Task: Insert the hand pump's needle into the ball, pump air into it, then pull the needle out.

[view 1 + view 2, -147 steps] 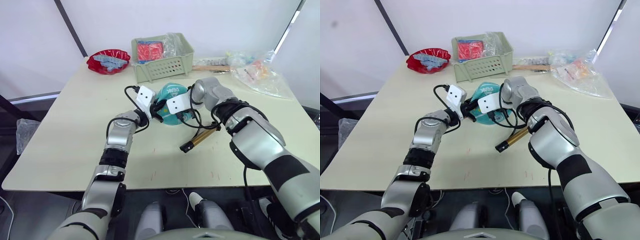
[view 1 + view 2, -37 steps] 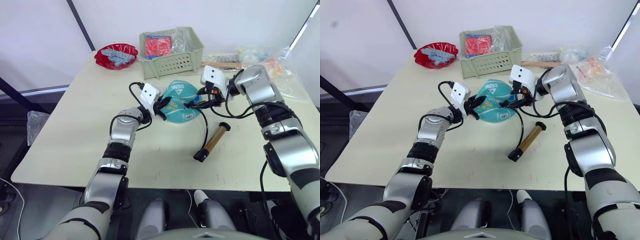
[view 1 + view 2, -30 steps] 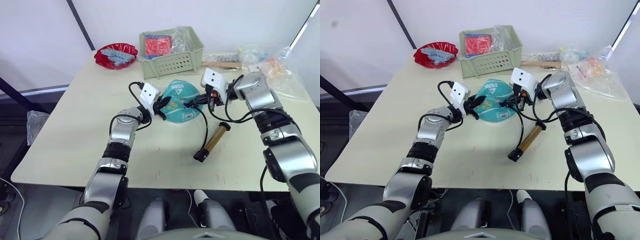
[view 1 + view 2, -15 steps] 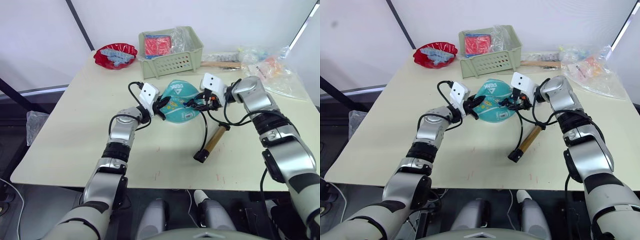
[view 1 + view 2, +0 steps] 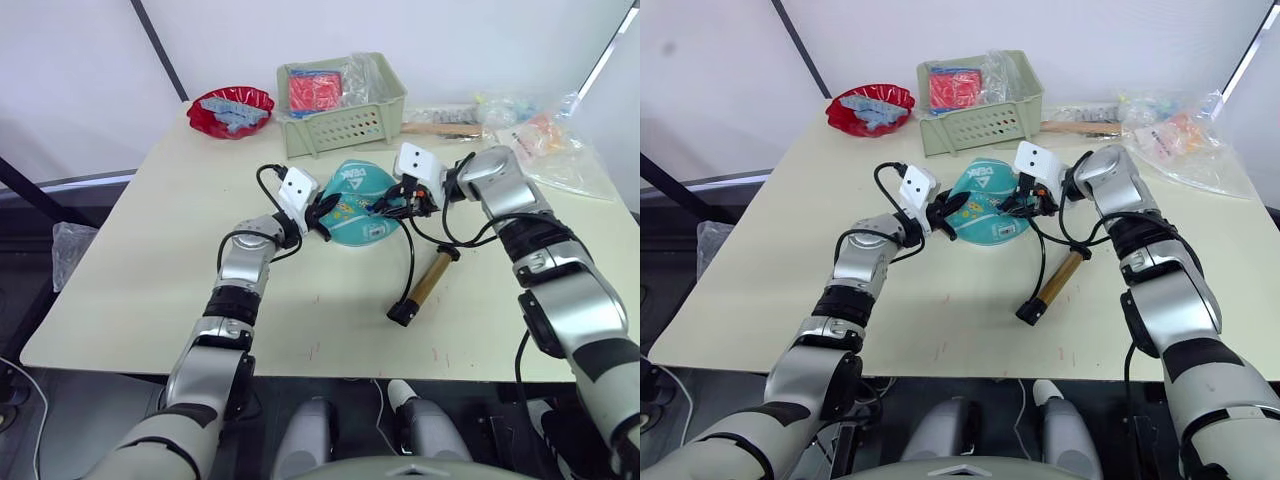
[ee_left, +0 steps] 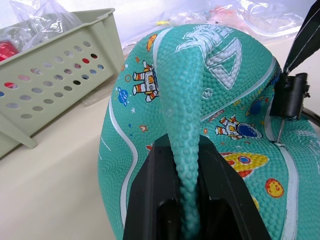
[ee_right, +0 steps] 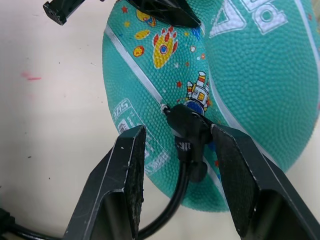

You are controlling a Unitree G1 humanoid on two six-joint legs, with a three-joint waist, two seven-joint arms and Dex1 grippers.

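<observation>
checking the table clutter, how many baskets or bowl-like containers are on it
2. A pale green perforated basket stands at the far edge of the table, beyond the ball. A red bowl sits to its left. The plastic bags at the far right may hide more.

Left end effector (image 6: 187,200) pinching; right end effector (image 7: 180,170) spread.

A limp teal rubber ball (image 5: 358,205) with cartoon prints lies mid-table. The thin metal needle (image 6: 279,134) on its black fitting touches the ball's surface. The gold-barrelled hand pump (image 5: 424,285) lies flat nearby.
</observation>
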